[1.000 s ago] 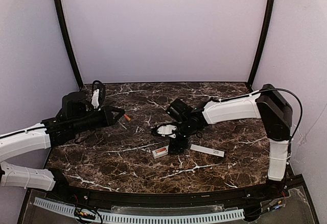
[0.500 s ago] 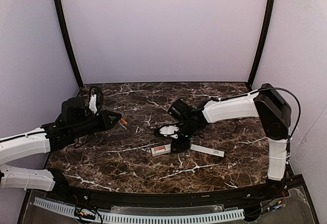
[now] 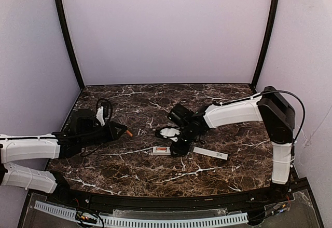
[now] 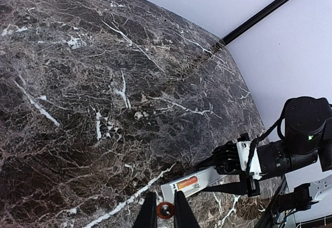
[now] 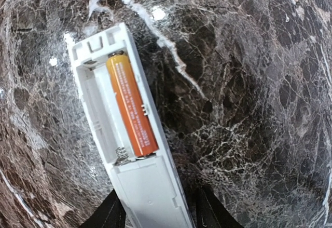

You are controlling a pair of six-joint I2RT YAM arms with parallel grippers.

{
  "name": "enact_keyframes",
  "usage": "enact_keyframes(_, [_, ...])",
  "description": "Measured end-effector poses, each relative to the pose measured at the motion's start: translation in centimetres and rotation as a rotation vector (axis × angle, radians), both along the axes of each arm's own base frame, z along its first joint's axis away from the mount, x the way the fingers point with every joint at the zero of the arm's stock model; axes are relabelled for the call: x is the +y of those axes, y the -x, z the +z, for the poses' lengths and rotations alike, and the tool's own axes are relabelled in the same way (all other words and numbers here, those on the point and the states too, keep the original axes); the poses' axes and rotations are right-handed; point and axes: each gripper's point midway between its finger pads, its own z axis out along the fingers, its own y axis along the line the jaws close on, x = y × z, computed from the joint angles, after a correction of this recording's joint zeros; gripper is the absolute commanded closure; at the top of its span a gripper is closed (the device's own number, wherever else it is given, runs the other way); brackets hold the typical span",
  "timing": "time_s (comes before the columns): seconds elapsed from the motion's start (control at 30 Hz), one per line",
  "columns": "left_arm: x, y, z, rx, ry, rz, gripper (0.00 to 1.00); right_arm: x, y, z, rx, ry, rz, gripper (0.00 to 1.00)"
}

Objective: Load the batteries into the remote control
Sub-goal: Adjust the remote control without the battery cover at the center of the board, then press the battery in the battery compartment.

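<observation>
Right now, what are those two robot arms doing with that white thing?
The right gripper holds the slim white plastic remote control on the dark marble table, battery recess facing up. One small orange cylinder battery already sits in one slot; the slot beside it is empty. The left gripper pinches the second orange battery off to the remote's left, not touching it. The thin white cover strip lies on the table nearby.

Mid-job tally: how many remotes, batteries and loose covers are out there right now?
Remote: 1
Batteries: 2, one seated in the remote, one pinched in the left claw
Loose cover: 1
Total: 4
</observation>
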Motion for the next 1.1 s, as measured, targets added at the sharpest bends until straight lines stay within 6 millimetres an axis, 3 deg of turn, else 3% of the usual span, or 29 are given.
enact_keyframes(0.07, [-0.1,0.1,-0.7,0.012,0.008,-0.003,1.00,0.3,0.3,0.0,0.007,-0.007,-0.022,0.57])
enact_keyframes(0.3, [-0.9,0.2,-1.8,0.023,0.046,-0.021,1.00,2.3,1.2,0.5,0.057,-0.086,-0.102,0.30])
enact_keyframes(0.43, [-1.2,0.0,-1.6,0.012,0.058,-0.024,1.00,2.7,1.7,0.7,0.087,-0.119,-0.115,0.28])
enact_keyframes(0.6, [-1.3,-0.2,-1.3,0.000,0.067,-0.024,1.00,2.3,1.3,3.2,0.099,-0.182,-0.136,0.43])
enact_keyframes(0.73, [-1.3,-0.2,-1.2,-0.003,0.068,-0.024,1.00,1.6,-1.1,6.5,0.098,-0.266,-0.212,0.67])
enact_keyframes(0.83, [-1.3,-0.2,-1.2,-0.005,0.066,-0.020,1.00,1.3,-2.7,8.0,0.099,-0.303,-0.253,0.76])
enact_keyframes(0.97, [-1.2,-0.3,-1.2,-0.013,0.060,-0.016,0.99,1.8,-2.8,9.0,0.117,-0.324,-0.262,0.86])
enact_keyframes(1.1, [-0.9,-0.5,-0.7,-0.031,0.059,-0.004,1.00,2.7,-1.6,8.4,0.139,-0.290,-0.239,0.94])
